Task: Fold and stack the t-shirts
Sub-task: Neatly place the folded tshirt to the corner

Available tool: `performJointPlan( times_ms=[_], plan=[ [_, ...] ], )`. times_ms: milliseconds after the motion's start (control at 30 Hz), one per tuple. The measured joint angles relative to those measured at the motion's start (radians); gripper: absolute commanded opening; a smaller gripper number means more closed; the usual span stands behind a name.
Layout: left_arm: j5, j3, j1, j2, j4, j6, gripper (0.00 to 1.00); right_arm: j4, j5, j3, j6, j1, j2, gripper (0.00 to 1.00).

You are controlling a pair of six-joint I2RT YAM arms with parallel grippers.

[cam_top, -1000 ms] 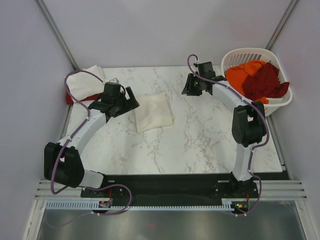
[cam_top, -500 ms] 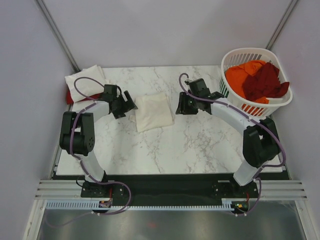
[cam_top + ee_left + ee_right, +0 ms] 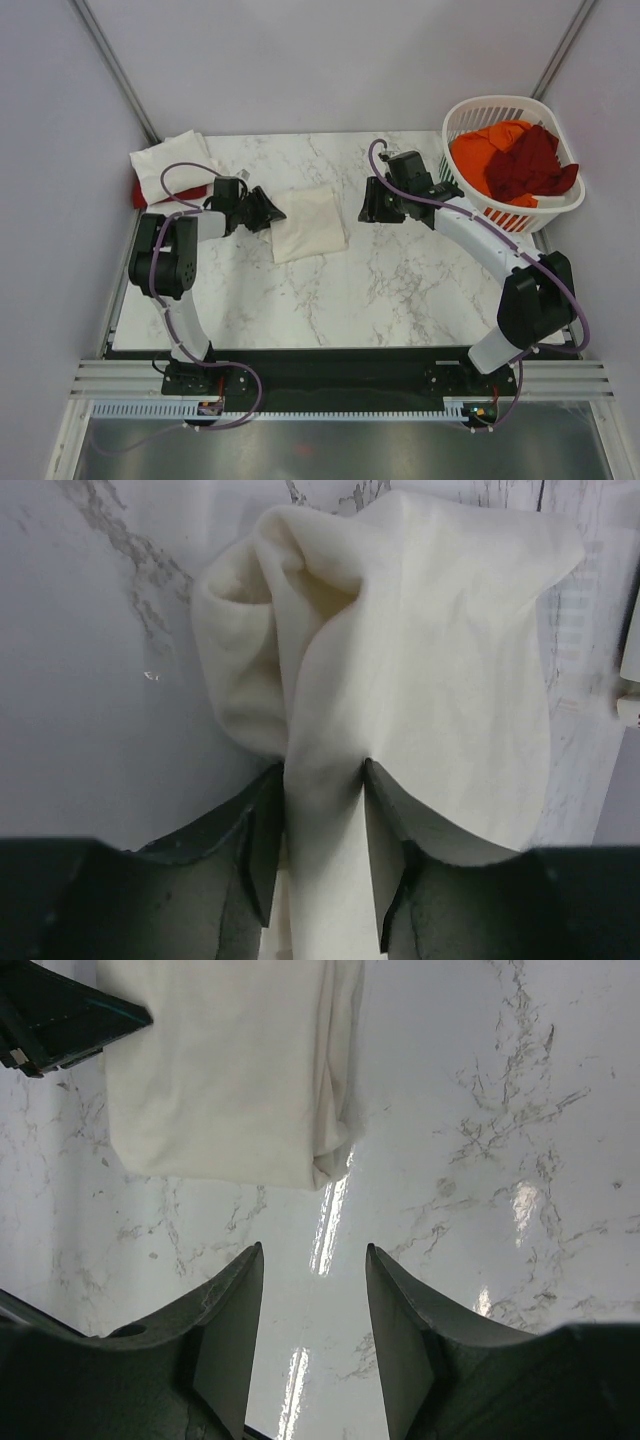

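Though nearly square, cream shirt (image 3: 308,224) runs near-far.

Folded shirt (image 3: 308,222) mid-table, basket (image 3: 500,100) far right, shirt pile (image 3: 170,165) far left

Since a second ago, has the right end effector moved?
Yes. The right end effector moved nearward, from level with the far edge of the cream t-shirt to beside its middle.

White-and-black arms (image 3: 466,230) — purple cables (image 3: 186,168)
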Motion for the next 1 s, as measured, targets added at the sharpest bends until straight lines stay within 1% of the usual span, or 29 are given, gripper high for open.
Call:
performJointPlan(
  times_ms=[33, 67, 100, 267, 367, 567, 733, 1000],
  plan=[
    [-0.002, 0.000, -0.002, 0.008, -0.001, -0.005, 0.35, -0.001, 0.000, 0.001, -0.001, 0.000, 0.000, 0.53],
    [0.004, 0.000, -0.004, 0.018, 0.003, -0.011, 0.13, -0.002, 0.000, 0.002, -0.002, 0.000, 0.000, 0.54],
    [0.005, 0.001, -0.005, 0.026, 0.004, -0.018, 0.03, -0.004, 0.000, 0.002, -0.003, 0.000, 0.000, 0.54],
    [0.030, 0.021, -0.008, 0.047, 0.003, -0.023, 0.02, -0.015, 0.001, 0.002, -0.010, 0.000, 0.000, 0.54],
    [0.029, 0.069, -0.009, 0.055, -0.063, -0.015, 0.02, -0.016, 0.000, 0.002, -0.011, 0.000, 0.000, 0.53],
    [0.011, 0.309, 0.000, 0.055, -0.291, 0.048, 0.02, -0.018, -0.002, 0.002, -0.019, -0.001, 0.000, 0.54],
    [0.012, 0.491, 0.064, 0.065, -0.424, 0.094, 0.02, -0.019, -0.018, 0.002, -0.021, -0.008, -0.009, 0.54],
    [-0.009, 0.813, 0.140, 0.219, -0.661, 0.186, 0.02, -0.013, -0.053, 0.001, -0.021, -0.016, -0.051, 0.54]
  ],
)
